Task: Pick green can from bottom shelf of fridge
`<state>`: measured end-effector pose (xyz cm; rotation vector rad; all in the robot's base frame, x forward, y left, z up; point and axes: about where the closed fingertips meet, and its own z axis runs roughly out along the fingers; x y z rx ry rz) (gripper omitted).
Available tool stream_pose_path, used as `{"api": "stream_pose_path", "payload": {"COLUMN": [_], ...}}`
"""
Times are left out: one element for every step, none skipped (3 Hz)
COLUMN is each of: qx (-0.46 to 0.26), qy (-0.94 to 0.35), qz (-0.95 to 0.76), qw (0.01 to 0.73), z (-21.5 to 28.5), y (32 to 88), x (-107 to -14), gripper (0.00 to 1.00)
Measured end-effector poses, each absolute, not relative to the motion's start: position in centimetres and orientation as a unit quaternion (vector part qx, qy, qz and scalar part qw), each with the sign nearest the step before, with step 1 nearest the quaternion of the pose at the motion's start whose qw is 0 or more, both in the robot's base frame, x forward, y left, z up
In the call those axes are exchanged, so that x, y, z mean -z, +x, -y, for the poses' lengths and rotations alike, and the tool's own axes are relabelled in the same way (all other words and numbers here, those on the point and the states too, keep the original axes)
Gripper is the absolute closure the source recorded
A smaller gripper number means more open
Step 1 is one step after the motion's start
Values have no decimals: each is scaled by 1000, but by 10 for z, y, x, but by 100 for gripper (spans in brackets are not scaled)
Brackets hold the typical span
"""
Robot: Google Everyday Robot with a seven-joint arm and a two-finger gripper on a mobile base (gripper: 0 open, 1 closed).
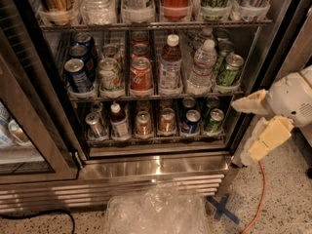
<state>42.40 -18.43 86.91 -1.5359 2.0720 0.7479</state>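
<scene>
As fingers (265, 139) hover, green can (213, 121) (seemingly) sits leftward.

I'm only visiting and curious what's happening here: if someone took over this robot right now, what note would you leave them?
The gripper is open and empty, outside the fridge at its right edge, about level with the bottom shelf.
The green can stands upright at the front of that shelf's rightmost lane, untouched.
Done: approach only.
Left: reach in, grasp the can, draw it out.
</scene>
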Motion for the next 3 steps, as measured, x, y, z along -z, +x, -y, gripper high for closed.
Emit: {"api": "stream_pose_path", "payload": {"qx": [-351,-353,-363], "qy": [-561,-560,-549], "qz": [-710,-709,-705], "qw": [240,242,265], "z": [175,173,169], "y": [412,413,409], "x": [-864,-864,-853], "gripper": [0,0,0]}}
